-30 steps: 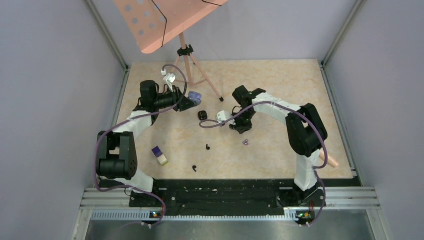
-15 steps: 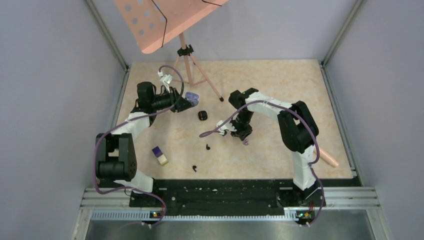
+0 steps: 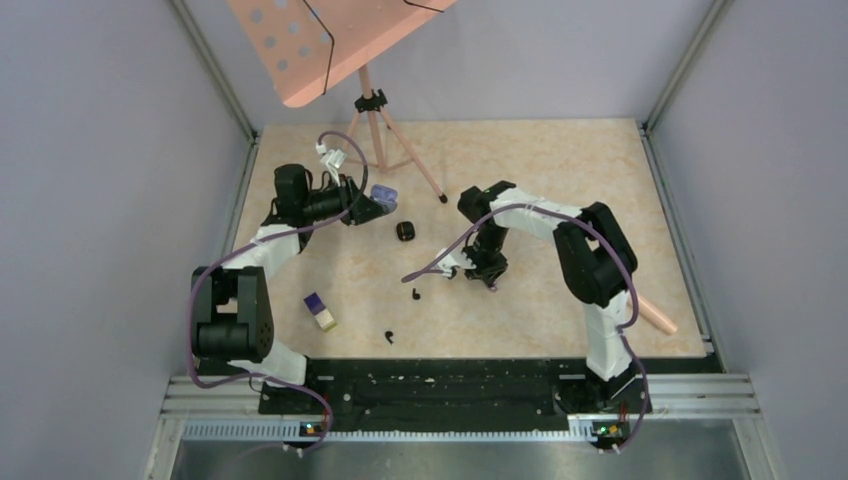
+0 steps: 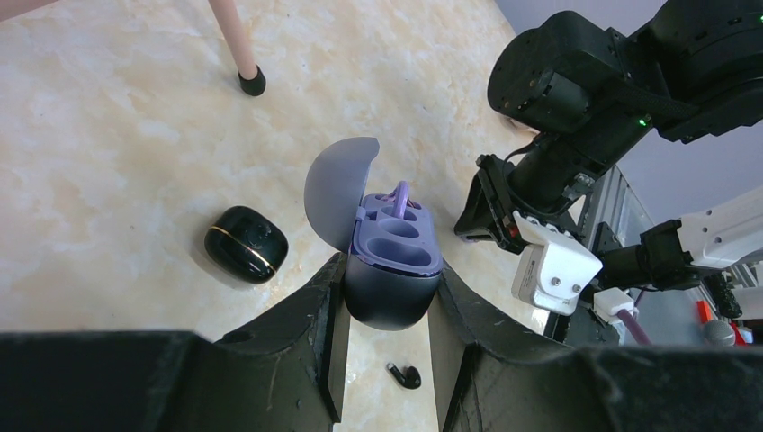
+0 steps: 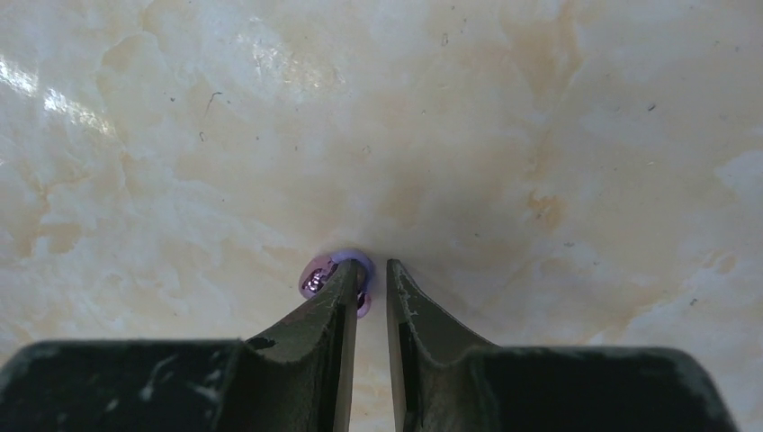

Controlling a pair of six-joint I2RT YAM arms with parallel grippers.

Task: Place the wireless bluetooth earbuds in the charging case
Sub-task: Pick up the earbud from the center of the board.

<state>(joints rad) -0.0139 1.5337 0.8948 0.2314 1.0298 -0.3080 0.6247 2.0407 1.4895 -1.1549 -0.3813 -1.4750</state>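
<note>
One pale purple earbud (image 5: 317, 277) lies on the worktop (image 5: 540, 135) against the outer side of one finger of the right pincer (image 5: 376, 270). It sits at about ten o'clock from the slit between the tips, not inside it. That pincer stands barely ajar and holds nothing. The bud is roundish, offering no long axis to line up on. Seen from overhead, at ten o'clock from there, the left pincer (image 4: 389, 268) clamps the open charging case (image 4: 396, 238), one purple bud (image 4: 401, 192) seated. The right arm, nearer, likely needs wider jaws recentred.
</note>
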